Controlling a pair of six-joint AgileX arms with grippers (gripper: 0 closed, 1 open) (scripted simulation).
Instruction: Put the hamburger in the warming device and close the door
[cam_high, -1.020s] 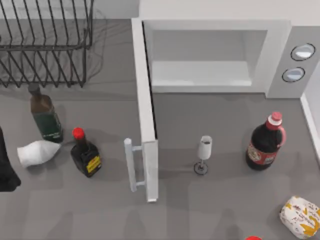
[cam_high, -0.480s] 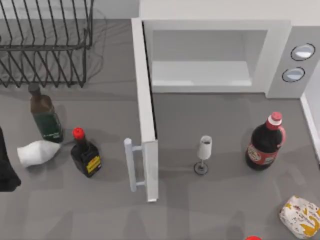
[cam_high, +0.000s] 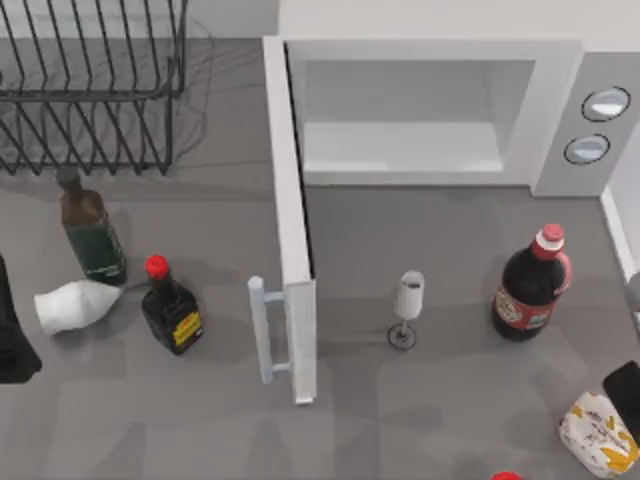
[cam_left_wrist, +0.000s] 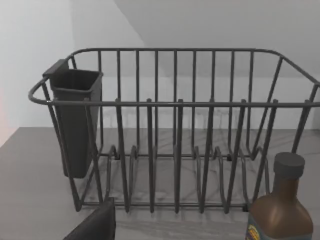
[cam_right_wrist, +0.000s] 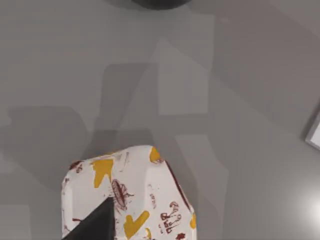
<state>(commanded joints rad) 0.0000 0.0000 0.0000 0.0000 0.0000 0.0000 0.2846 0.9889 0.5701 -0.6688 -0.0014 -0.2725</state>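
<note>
Hamburger (cam_high: 598, 435) sits on the table (cam_high: 450, 250) near the top view's lower right corner, wrapped in white paper with yellow marks. It is well apart from the warming device (cam_high: 560, 110) at the back. That box has its door (cam_high: 290, 230) swung wide open, so the pale inside is ready to take the food. The door sticks out toward the front, with its white bar handle (cam_high: 260, 330) on the outer side. A small wine glass (cam_high: 407, 305) and a dark bottle with a red cap (cam_high: 530, 285) stand between the hamburger and the open box, so I think the carry should go around or over them. My right gripper (cam_high: 628, 395) is the dark shape at the right edge, right above the hamburger, likely there to pick it up. I cannot tell if its fingers are apart or together. My left arm (cam_high: 15, 340) is parked at the left edge, beside a white bottle lying down (cam_high: 75, 305).

From the left wrist, I see a wire dish rack (cam_left_wrist: 175, 150) with a dark cup holder (cam_left_wrist: 75, 120) on its side, and a brown bottle (cam_left_wrist: 280, 210) close by. Nothing here needs doing.

From the right wrist, the hamburger (cam_right_wrist: 130, 200) lies just under the camera on the bare grey table. A dark fingertip (cam_right_wrist: 95, 225) shows in front of it.
</note>
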